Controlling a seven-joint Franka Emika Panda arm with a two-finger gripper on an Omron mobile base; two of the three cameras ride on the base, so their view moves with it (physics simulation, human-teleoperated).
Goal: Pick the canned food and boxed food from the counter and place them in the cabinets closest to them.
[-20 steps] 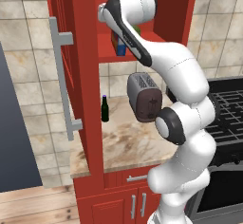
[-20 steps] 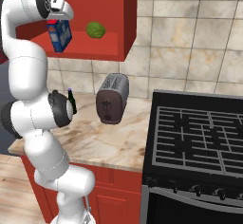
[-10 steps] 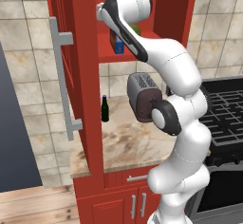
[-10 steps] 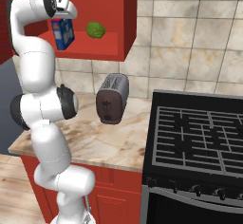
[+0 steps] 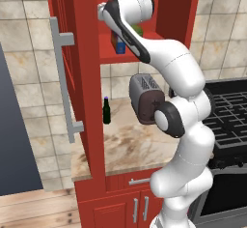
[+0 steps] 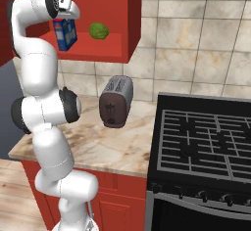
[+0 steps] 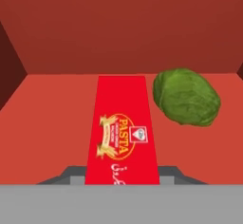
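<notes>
One carton, the boxed food [image 7: 122, 135], sits clamped in the gripper [image 6: 66, 15] just above the shelf of the open cabinet [image 6: 105, 51]. Its long axis points toward the back wall, beside a green cabbage [image 7: 186, 96]; the shelf lies directly below.

Glossy red cabinet [image 5: 87, 53] with a brushed metal bar handle [image 5: 61, 77]. Printed cardboard pasta box [image 7: 122, 133], smooth and matt. Polished marbled stone counter [image 6: 98, 144]. Smooth dark metal toaster [image 6: 116, 101]. Shiny green glass bottle [image 5: 106, 111]. Leafy, wrinkled cabbage [image 7: 186, 96].
</notes>
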